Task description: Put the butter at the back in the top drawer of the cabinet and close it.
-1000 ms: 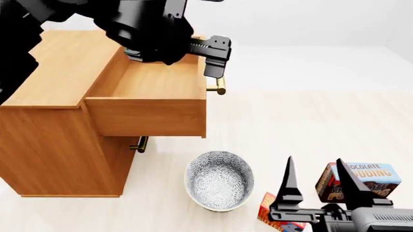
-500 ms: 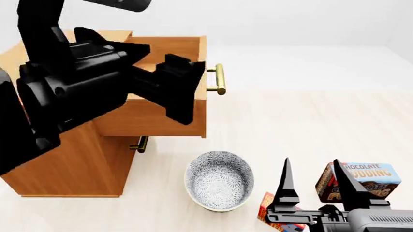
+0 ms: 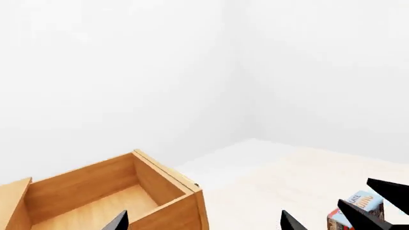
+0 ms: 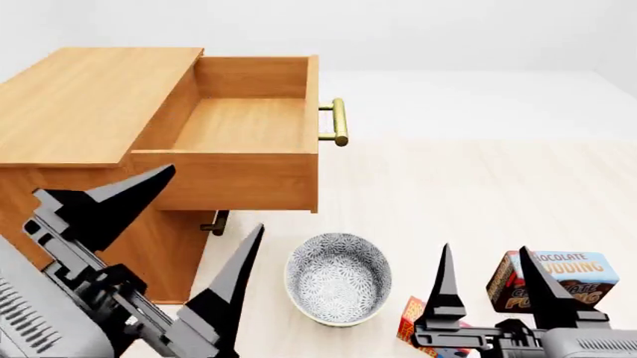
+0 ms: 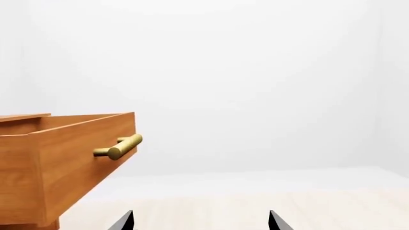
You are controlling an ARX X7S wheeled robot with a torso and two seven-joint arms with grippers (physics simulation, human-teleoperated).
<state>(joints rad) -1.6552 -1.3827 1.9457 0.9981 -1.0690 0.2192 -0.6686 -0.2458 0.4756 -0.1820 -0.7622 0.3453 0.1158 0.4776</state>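
Observation:
The cabinet (image 4: pixel 89 104) stands at the left, its top drawer (image 4: pixel 244 123) pulled out and holding nothing, brass handle (image 4: pixel 339 121) facing right. The butter (image 4: pixel 411 319) lies on the floor at the lower right, mostly hidden behind my right gripper (image 4: pixel 484 247), which is open above it with nothing between its fingers. Low at the left, in front of the cabinet, my left gripper (image 4: pixel 218 197) is open and holds nothing. The left wrist view looks over the drawer (image 3: pixel 96 201). In the right wrist view the drawer (image 5: pixel 70 153) and its handle (image 5: pixel 118 147) are at the side.
A patterned grey bowl (image 4: pixel 339 277) sits on the floor below the open drawer. A chocolate pudding box (image 4: pixel 557 280) stands right of the butter, also seen as the pudding box (image 3: pixel 359 205). A lower drawer's handle (image 4: pixel 214 224) shows under the open drawer.
My left arm has swung away from above the drawer and come down to the near left, uncovering the drawer's inside. The right gripper has barely moved.

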